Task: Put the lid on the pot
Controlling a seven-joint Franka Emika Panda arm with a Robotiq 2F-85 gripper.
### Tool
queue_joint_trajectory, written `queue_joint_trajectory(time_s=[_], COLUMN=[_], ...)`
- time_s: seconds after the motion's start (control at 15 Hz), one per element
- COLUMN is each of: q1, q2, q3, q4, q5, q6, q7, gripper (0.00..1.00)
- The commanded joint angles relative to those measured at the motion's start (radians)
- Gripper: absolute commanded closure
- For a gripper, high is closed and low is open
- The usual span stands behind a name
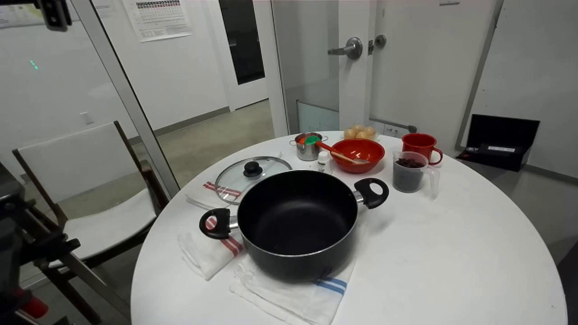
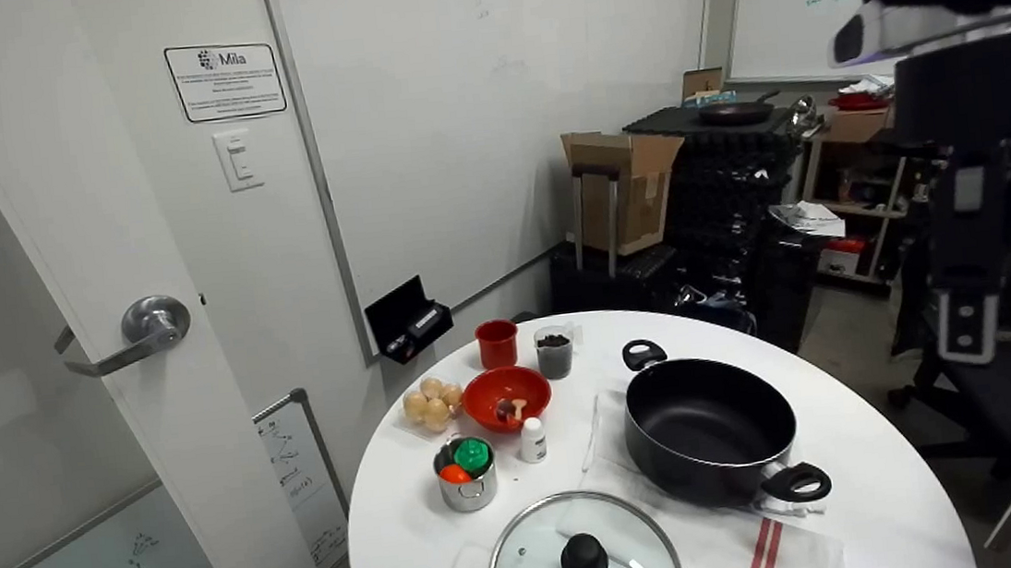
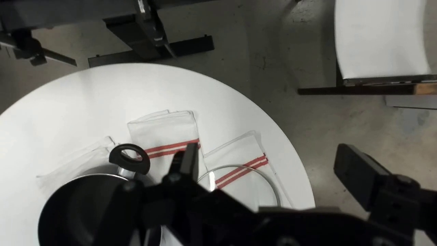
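The lid point(image 1: 271, 168) is a clear glass disc with a metal rim and a black knob. It lies knob up on a white, red-striped towel on the table, beside the pot. It also shows in an exterior view point(image 2: 532, 560), and partly in the wrist view point(image 3: 245, 194), where the gripper hides its knob. The pot point(image 1: 298, 264) is wide and black, uncovered, and stands partly on towels; it also shows in an exterior view point(image 2: 700, 474) and in the wrist view point(image 3: 78, 208). My gripper point(image 3: 268, 164) is open and empty, high above the table; a finger shows in an exterior view point(image 2: 968, 314).
Behind the pot and lid stand a red bowl point(image 1: 356, 168) with utensils, a small steel pot point(image 1: 308, 153), a white bottle point(image 1: 323, 162), a measuring cup point(image 1: 407, 180), a red mug point(image 1: 417, 144) and eggs point(image 1: 359, 132). The round white table point(image 1: 451, 271) ends near the lid. A chair point(image 1: 108, 216) stands beside it.
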Motion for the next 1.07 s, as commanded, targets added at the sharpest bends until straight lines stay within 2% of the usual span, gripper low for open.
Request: queue_joint_trajectory(time_s=[0.0, 0.27, 0.53, 0.8, 1.0], q1=[0.013, 0.065, 0.157, 0.212, 0.227], q2=[0.249, 0.483, 0.699, 0.885, 1.013], q3=[0.018, -0.018, -0.123, -0.201, -0.219], q4=[0.177, 0.344, 0.535, 0.722, 0.849], q5=[-0.126, -0.340, -0.525, -0.549, -0.520], q6=[0.047, 0.131, 0.180, 0.185, 0.171], q7=[0.053, 0.156, 0.282, 0.312, 0.280], gripper=[0.00, 0.00, 0.00, 0.00, 0.00])
